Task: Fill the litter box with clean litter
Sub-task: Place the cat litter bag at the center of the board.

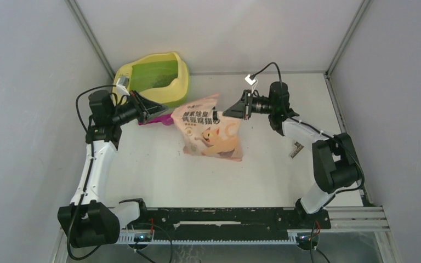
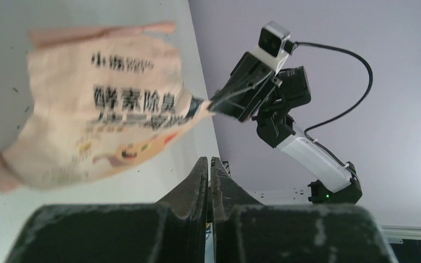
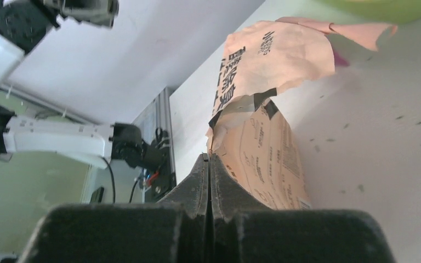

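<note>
While the right hand pinched a top corner of the soft, limp bag, the left hand, fingers pressed together on nothing visible, hung beside the litter box at the far left of the bench. Stray litter looked loose and light. The bag probably needed a second hold near its bottom.

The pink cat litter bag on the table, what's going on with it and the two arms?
The right end effector is shut on one edge of the litter bag, lifting that corner off the table. The left end effector is shut with nothing showing between its fingers, and sits by the magenta scoop next to the litter box. The bag is not over the box yet.
</note>
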Controlling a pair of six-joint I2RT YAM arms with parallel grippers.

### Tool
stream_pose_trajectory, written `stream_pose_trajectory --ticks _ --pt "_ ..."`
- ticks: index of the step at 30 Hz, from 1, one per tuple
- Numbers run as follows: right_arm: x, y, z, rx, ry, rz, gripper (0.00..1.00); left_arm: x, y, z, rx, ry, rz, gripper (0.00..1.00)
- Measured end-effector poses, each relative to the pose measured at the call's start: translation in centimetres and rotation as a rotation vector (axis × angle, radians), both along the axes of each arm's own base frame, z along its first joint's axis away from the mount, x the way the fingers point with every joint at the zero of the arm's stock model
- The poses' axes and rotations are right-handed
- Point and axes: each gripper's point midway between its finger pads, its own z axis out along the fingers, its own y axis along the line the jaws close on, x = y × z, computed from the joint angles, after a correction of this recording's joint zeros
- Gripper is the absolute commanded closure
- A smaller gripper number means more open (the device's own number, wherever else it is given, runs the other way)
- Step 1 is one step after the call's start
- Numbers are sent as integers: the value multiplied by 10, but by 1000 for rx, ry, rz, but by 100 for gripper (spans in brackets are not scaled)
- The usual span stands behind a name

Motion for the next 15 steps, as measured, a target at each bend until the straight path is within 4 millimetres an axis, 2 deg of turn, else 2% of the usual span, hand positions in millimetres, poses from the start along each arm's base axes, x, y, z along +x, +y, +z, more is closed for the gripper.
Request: stream_pose_trajectory --ticks 1,2,4,7,11,15 --pt "8 -2 8 14 -9 -10 100 1 0 -1 0 2 1 93" --pt "16 -7 5 14 -1 -27 100 1 0 -1 0 4 1 93" --pt "31 -14 14 29 -6 -50 100 2 1 -2 0 7 2 93" --pt "45 -22 24 45 -25 -76 100 3 1 -2 1 8 6 93" --pt "51 -27 25 47 -33 -101 100 4 2 -4 5 9 18 93" --pt "41 -29 2 20 19 -136 100 5 4 -17 11 35 41 93"
